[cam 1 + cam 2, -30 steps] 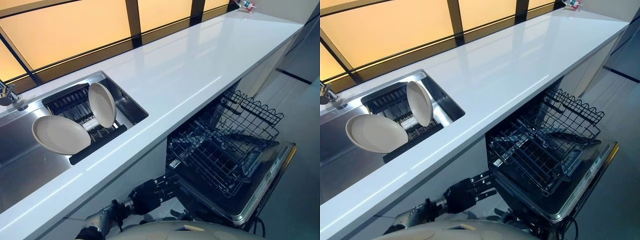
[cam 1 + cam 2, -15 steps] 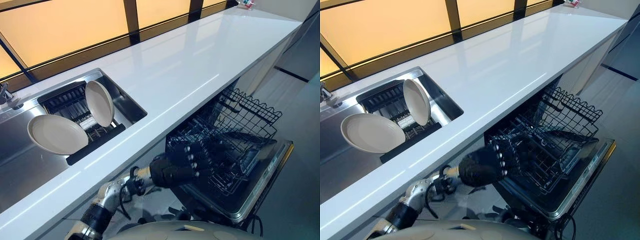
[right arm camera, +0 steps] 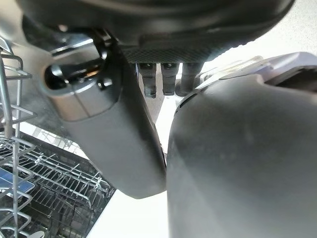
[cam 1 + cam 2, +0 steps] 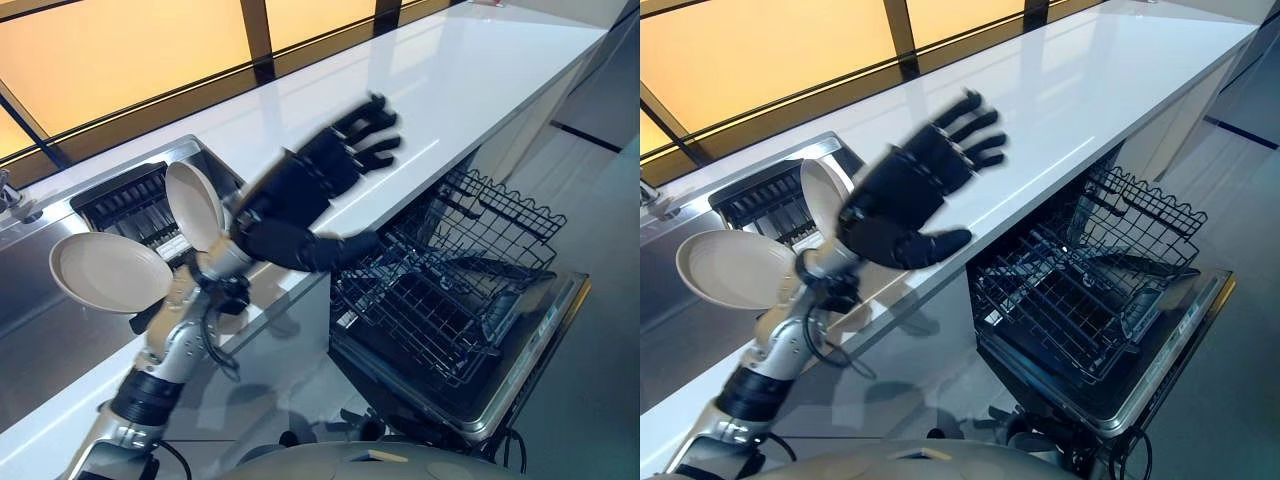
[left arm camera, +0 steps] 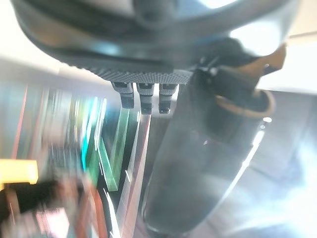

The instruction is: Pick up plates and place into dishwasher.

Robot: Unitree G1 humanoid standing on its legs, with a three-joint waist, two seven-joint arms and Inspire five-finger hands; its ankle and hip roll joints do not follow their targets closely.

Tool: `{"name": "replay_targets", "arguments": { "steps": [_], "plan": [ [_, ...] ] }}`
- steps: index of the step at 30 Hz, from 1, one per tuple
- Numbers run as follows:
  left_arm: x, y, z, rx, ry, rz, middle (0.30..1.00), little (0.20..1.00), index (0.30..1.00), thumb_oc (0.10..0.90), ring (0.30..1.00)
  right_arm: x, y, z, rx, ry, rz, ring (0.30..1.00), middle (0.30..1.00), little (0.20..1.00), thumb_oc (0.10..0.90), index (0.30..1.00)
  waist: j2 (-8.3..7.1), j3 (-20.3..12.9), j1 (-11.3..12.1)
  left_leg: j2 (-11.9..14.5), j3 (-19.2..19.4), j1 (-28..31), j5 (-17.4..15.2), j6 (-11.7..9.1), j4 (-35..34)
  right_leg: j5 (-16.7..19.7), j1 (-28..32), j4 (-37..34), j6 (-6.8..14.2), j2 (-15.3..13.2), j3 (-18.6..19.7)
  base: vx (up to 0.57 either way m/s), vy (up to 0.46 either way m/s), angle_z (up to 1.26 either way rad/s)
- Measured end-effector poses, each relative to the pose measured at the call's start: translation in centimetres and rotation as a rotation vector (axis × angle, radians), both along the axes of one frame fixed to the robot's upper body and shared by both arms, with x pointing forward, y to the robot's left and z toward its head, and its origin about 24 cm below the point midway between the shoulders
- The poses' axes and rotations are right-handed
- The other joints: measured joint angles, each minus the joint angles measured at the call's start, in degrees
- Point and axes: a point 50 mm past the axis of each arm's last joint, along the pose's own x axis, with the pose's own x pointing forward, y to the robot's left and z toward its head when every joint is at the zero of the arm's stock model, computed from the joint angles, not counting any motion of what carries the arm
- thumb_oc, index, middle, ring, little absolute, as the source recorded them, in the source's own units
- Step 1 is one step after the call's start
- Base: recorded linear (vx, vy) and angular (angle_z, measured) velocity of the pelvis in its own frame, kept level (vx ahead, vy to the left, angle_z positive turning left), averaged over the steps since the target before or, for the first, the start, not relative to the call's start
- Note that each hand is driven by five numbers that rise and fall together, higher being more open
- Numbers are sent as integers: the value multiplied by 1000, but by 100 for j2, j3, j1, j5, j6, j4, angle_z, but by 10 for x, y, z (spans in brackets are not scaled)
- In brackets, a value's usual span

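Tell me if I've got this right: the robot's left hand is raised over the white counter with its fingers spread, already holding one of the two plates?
Not quite. The left hand is raised with fingers spread, but it holds nothing. Both plates sit in the sink rack, as the left eye view shows.

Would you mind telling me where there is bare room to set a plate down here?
The white counter is bare from the sink to its far end. The dishwasher rack looks empty. The sink's rack is crowded with two plates. The left hand hovers over the counter.
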Motion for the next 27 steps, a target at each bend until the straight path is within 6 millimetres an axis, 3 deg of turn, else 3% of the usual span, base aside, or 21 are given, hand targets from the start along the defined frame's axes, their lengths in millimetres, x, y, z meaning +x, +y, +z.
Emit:
{"name": "replay_targets", "arguments": {
  "steps": [4, 9, 18, 24, 27],
  "plan": [
    [0, 36, 19, 32, -112, 363, 900, 900, 900, 800, 900, -5, 0, -1, 2, 12, -17, 900, 900, 900, 800, 900, 7, -5, 165, -7, -113, -9, 11, 1, 2, -17, 48, -1, 12, -18, -103, 22, 5, 15],
    [-7, 63, 20, 215, -174, 704, 900, 900, 900, 800, 900, -9, -1, -1, -3, 22, -20, 900, 900, 900, 800, 900, 39, -35, 320, -29, -229, -2, 24, 17, 1, -56, 106, -1, 42, -55, -113, 8, 17, 12],
    [1, 103, 16, 653, -236, 1016, 900, 900, 900, 800, 900, -13, -11, 0, -28, 54, -21, 900, 900, 900, 800, 900, 210, -295, 392, -82, -286, -38, 45, 33, 0, -56, 101, -1, 45, -80, -138, 6, 26, 3],
    [11, 130, 19, 947, -248, 1096, 900, 900, 900, 800, 900, -14, -13, 0, -29, 65, -30, 900, 900, 900, 800, 900, 250, -405, 294, -85, -292, -31, 61, 29, -22, -54, 108, -1, 45, -82, -140, 10, 19, 0],
    [25, 143, 28, 1126, -270, 1141, 900, 900, 900, 800, 900, -15, -15, 0, -21, 70, -27, 900, 900, 900, 800, 900, 251, -441, 263, -85, -271, -30, 63, 29, -25, -54, 99, 0, 46, -81, -114, 30, 32, -4]
  ]
}}
